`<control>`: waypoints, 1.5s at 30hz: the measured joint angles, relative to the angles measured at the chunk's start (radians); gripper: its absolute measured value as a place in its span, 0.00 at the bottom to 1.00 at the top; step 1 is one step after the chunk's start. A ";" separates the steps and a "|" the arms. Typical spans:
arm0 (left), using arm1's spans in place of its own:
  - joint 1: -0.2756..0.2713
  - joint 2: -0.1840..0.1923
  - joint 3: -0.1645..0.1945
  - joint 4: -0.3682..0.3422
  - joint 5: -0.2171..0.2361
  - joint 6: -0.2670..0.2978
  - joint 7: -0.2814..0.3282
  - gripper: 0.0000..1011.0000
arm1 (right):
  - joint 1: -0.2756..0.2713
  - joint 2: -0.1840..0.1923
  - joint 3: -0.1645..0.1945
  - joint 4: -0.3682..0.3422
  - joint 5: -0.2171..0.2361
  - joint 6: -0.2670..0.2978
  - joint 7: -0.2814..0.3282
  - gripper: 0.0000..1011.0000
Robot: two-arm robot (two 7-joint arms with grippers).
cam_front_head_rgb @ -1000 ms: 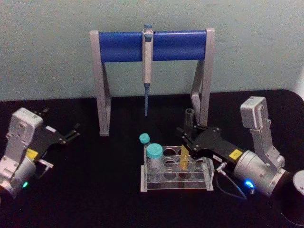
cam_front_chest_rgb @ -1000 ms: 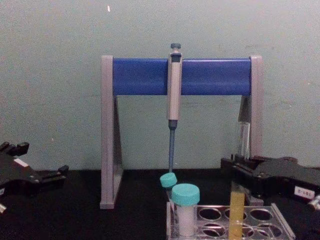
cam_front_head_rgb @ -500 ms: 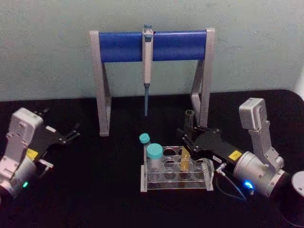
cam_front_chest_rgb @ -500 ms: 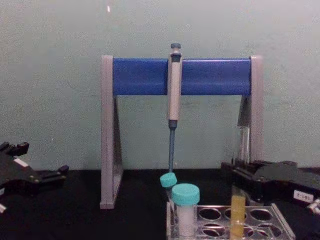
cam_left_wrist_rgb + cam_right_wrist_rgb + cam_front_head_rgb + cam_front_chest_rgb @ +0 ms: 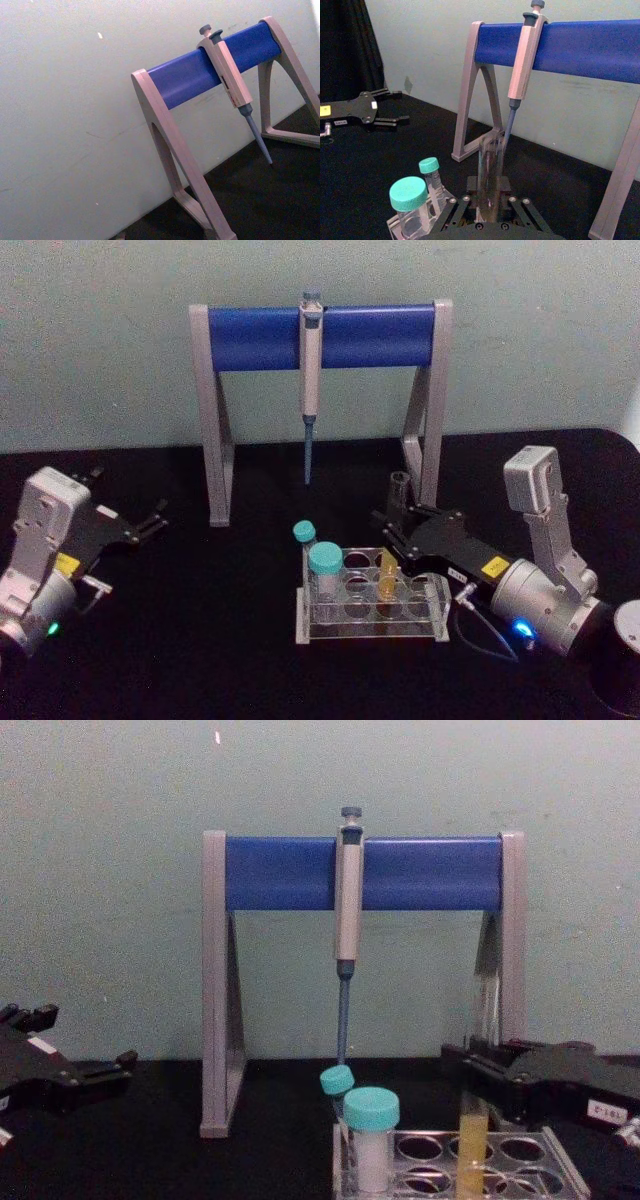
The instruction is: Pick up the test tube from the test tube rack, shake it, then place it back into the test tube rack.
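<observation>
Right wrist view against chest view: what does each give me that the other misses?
Right wrist view: the right gripper closed around the test tube, seen from behind.

Chest view: the yellow liquid in the tube's lower part, which sits down in the test tube rack.

Both: the teal-capped vials, the pipette hanging on its stand, and the left gripper, parked out to the left.

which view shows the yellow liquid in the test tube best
The chest view: the test tube, held by the right gripper, shows its yellow column side-on in the test tube rack. The head view shows a short yellow patch. The right wrist view shows clear upper glass.
</observation>
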 joint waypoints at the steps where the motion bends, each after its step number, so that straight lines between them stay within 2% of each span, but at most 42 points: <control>1: 0.000 0.000 0.000 0.000 0.000 0.000 0.000 1.00 | 0.000 0.000 0.000 0.000 0.000 0.000 0.000 0.30; 8: 0.000 0.000 0.000 0.000 0.000 0.000 0.000 1.00 | 0.000 0.001 0.000 -0.001 0.001 0.001 0.001 0.50; 10: 0.000 0.000 0.000 0.000 0.000 0.000 0.000 1.00 | 0.000 0.001 0.000 -0.001 0.001 0.001 0.001 0.58; 12: 0.000 0.000 0.000 0.000 0.000 0.000 0.000 1.00 | 0.000 0.001 0.000 -0.001 0.001 0.001 0.001 0.62; 13: 0.000 0.000 0.000 0.000 0.000 0.000 0.000 1.00 | 0.000 0.001 0.000 -0.001 0.001 0.001 0.001 0.68; 15: 0.000 0.000 0.000 0.000 0.000 0.000 0.000 1.00 | 0.000 0.001 0.000 -0.001 0.002 0.001 0.001 0.72; 16: 0.000 0.000 0.000 0.000 0.000 0.000 0.000 1.00 | 0.000 0.001 0.000 -0.001 0.002 0.001 0.001 0.78; 17: 0.000 0.000 0.000 0.000 0.000 0.000 0.000 1.00 | 0.000 0.001 0.000 -0.001 0.002 0.001 0.001 0.78; 24: 0.000 0.000 0.000 0.000 0.000 0.000 0.000 1.00 | 0.000 0.001 0.000 -0.001 0.002 0.001 0.002 0.98; 35: 0.000 0.000 0.000 0.000 0.000 0.000 0.000 1.00 | -0.004 0.005 0.002 -0.004 0.002 0.000 0.004 0.99; 42: 0.000 0.000 0.000 0.000 0.000 0.000 0.000 1.00 | -0.048 0.051 0.029 -0.052 0.023 -0.005 0.026 0.99; 45: 0.000 0.000 0.000 0.000 0.000 0.000 0.000 1.00 | -0.089 0.086 0.055 -0.088 0.039 -0.016 0.033 0.99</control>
